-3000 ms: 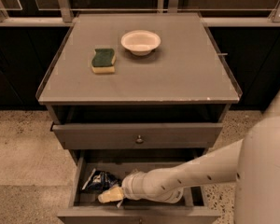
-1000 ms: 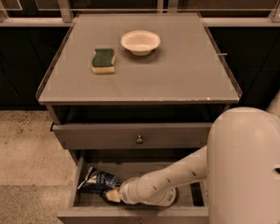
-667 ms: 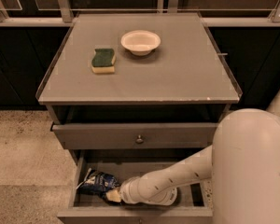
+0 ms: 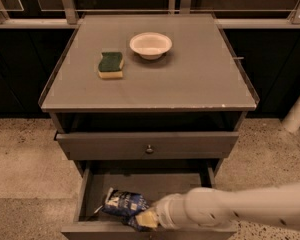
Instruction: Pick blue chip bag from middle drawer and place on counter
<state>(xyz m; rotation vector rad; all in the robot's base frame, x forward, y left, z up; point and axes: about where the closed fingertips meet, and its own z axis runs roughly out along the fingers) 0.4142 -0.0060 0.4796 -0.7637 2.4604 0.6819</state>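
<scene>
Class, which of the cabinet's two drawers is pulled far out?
The lower, middle drawer: its floor shows, with the chip bag and gripper inside. The knobbed drawer above barely protrudes.

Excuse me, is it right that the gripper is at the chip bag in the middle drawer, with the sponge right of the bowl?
Not quite: the camera view shows the sponge left of the bowl. The gripper is indeed at the chip bag in the middle drawer.

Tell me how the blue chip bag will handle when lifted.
The blue chip bag looks wrinkled and foil-like, so it will probably crumple and sag rather than stay stiff. Its glossy skin may be slippery. It is held in the middle drawer, with the gripper at its right end, so it should not roll.
</scene>
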